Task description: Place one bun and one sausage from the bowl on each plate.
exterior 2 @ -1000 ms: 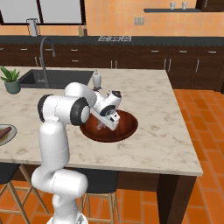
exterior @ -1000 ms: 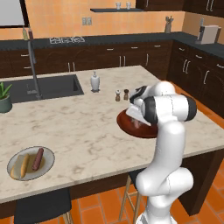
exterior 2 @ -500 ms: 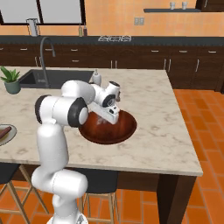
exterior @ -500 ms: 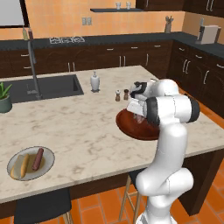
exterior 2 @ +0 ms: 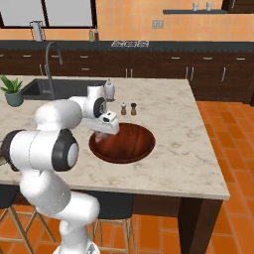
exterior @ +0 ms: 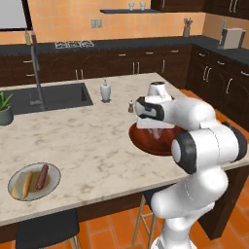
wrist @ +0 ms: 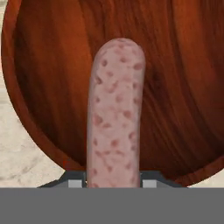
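My gripper (wrist: pixel 113 178) is shut on a pale pink speckled sausage (wrist: pixel 114 113), which hangs above the dark reddish-brown wooden bowl (wrist: pixel 183 87). From the left base the gripper (exterior: pixel 154 127) sits over the bowl (exterior: pixel 142 140) near the island's right end, with the sausage (exterior: pixel 156 132) beneath the hand. From the right base the gripper (exterior 2: pixel 101 133) hovers at the left rim of the bowl (exterior 2: pixel 126 145), which looks bare inside. A pale grey plate (exterior: pixel 53 171) at the island's front left holds a bun (exterior: pixel 21 185) and a dark red sausage (exterior: pixel 42 176).
Salt and pepper shakers (exterior 2: pixel 128 108) stand just behind the bowl. A white soap dispenser (exterior: pixel 105 91) stands by the sink (exterior: pixel 48 97) with its tall faucet (exterior: pixel 36 73). A potted plant (exterior: pixel 5 109) sits at far left. A stool (exterior: pixel 46 231) is below the front edge.
The hand has lifted from the bowl's middle and shifted toward the bowl's left rim, carrying the pink sausage. The plate with its bun and sausage has not moved.
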